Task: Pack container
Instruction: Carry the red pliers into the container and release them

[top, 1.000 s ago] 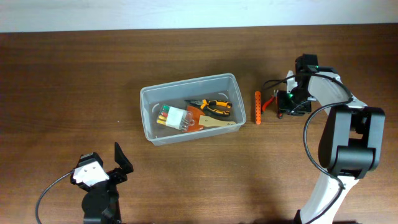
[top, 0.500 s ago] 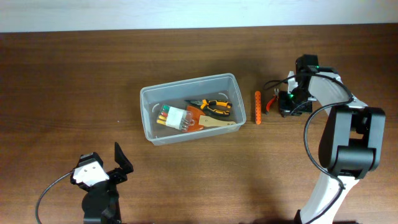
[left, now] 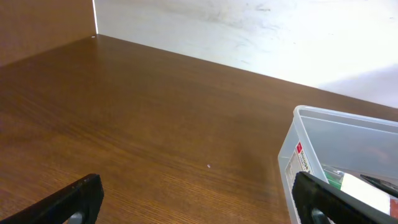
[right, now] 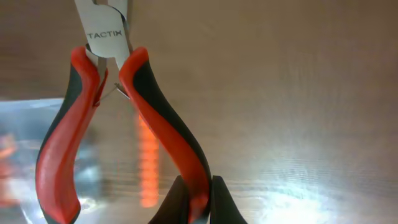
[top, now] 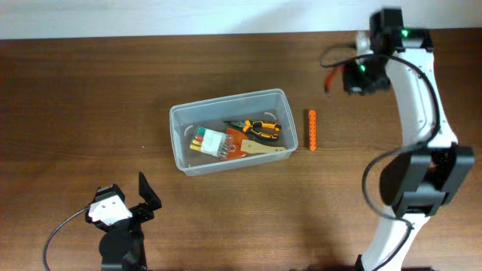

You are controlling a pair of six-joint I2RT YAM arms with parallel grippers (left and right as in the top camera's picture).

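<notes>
Container (top: 226, 99) packing, read from my end of the table outward: at the lower left of the overhead frame the left gripper (left: 196, 211) waits with its fingers spread wide and nothing between them. In mid-frame the clear tub sits flat on the table (top: 75, 90), already holding orange-and-black pliers (top: 262, 128), a small clear box of coloured bits (top: 211, 141) and a pale wooden piece (top: 260, 148). I judge it light, thin-walled and slick, likely to flex or skate if nudged. If I had to steady it, I would pinch the rim at a short end, not the bowed long walls. Just right of it an orange bar (top: 312, 130) lies on the wood. At the upper right, the right gripper (right: 194, 199) is clamped on one handle of the red-handled pliers (right: 161, 121), which look stiff and weighty, and may pivot on so narrow a hold. Compared with half a second ago, that arm has risen from beside the orange bar to the top of the frame with the pliers; the tub, its contents and the bar have not shifted.
</notes>
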